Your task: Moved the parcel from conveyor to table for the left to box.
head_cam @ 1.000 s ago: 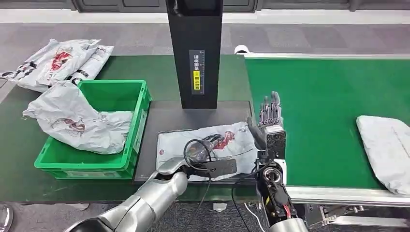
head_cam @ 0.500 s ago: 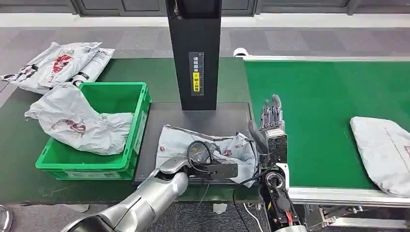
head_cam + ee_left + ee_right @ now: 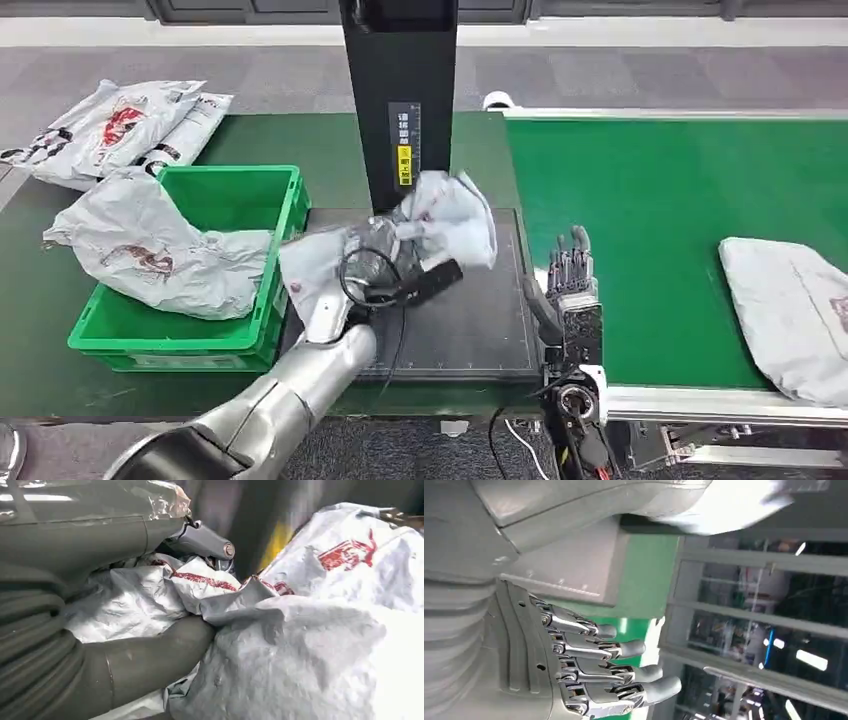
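left robot hand [image 3: 372, 262] grips the crumpled parcel [image 3: 440, 222] at frame centre; right robot hand [image 3: 570, 275] open, holding nothing, lower right.

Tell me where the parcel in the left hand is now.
In the head view, the parcel is held by the left hand above the black mat, in front of the black post.

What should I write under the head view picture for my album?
Left robot hand lifts a crumpled parcel toward the green box, right robot hand open beside the conveyor.
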